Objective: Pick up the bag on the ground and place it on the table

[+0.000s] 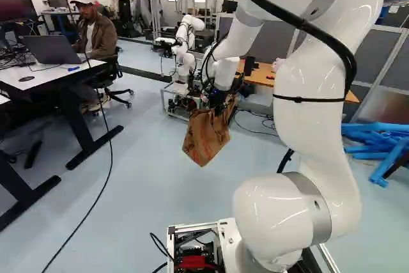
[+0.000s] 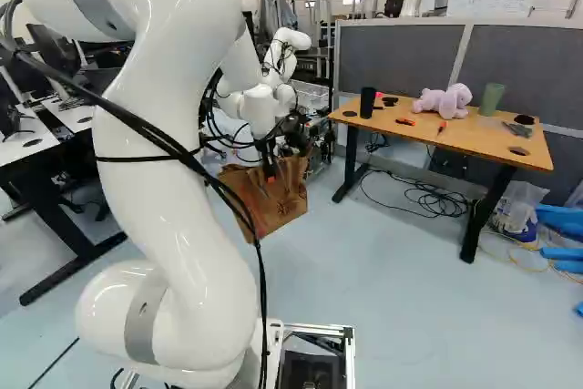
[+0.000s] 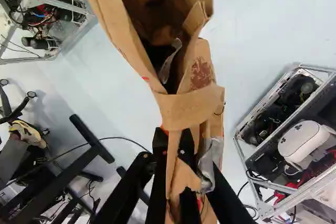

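In the right base view my gripper [image 2: 266, 154] points down with the brown paper bag [image 2: 278, 202] hanging from it, off the floor. The wrist view shows the gripper [image 3: 176, 139] shut on the folded paper edge of the bag [image 3: 190, 106], whose mouth gapes ahead of the fingers. In the left base view the bag [image 1: 206, 137] hangs tilted, one corner lowest. The wooden table [image 2: 428, 134] stands to the right of the bag in the right base view, apart from it.
The table carries a pink plush toy [image 2: 444, 101], a black cup [image 2: 367, 102], a green cup [image 2: 492, 98] and small tools. Another robot [image 1: 185, 43] stands beyond the bag. A white desk [image 1: 45, 78] is at the left; blue tubes [image 1: 377, 139] and cables [image 2: 428, 198] lie on the floor.
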